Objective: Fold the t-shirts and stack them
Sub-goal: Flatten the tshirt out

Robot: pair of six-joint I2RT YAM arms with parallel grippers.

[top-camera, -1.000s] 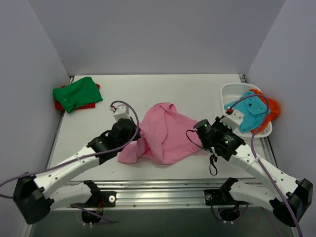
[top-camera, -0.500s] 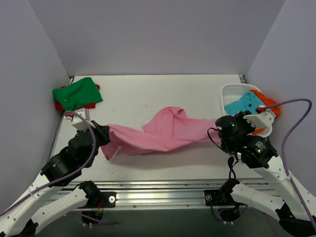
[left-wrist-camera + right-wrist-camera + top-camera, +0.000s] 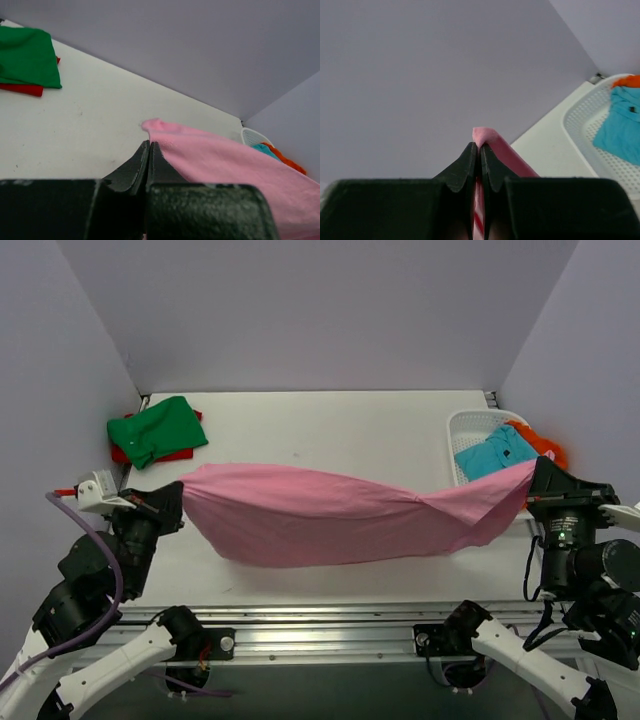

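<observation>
The top camera looked down from behind the arm bases (image 3: 190,635) over the whole counter (image 3: 330,430). Each wrist camera sat close: that behind the left pincer (image 3: 150,146) faced the far wall (image 3: 175,50), that behind the right pincer (image 3: 479,148) tilted upward, I think. All three caught the pink t-shirt (image 3: 320,525) and basket (image 3: 478,415).

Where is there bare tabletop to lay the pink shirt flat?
Free: the white tabletop middle, behind the stretched pink cloth t-shirt, between the folded green cloth t-shirt far left and the white plastic mesh basket far right. Crowded: those two corners.
</observation>
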